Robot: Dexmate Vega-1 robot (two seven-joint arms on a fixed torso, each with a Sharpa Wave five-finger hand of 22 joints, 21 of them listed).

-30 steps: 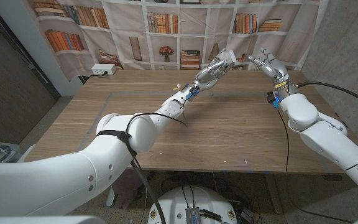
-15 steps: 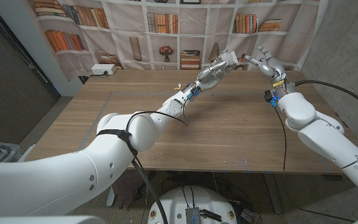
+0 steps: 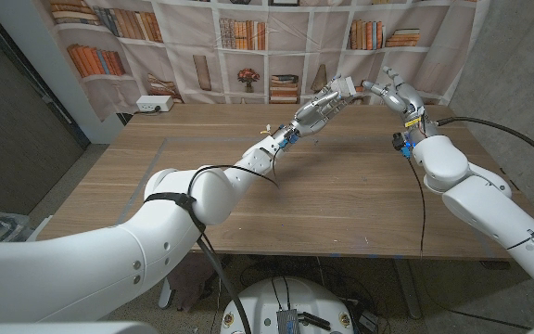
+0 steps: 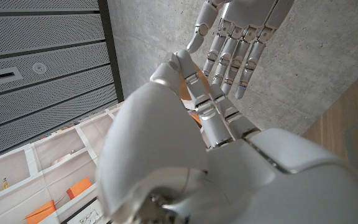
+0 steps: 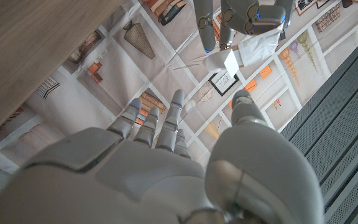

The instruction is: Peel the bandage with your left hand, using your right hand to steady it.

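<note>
Pinching the bandage in the raised left hand, right hand close by, fingers spread, holding nothing

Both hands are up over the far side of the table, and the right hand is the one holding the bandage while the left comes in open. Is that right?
Not quite. The left hand holds the bandage: the right wrist view shows the pale strip pinched in its fingertips. The right hand is the open one, fingers spread and holding nothing. Both are indeed raised over the far side of the table.
</note>
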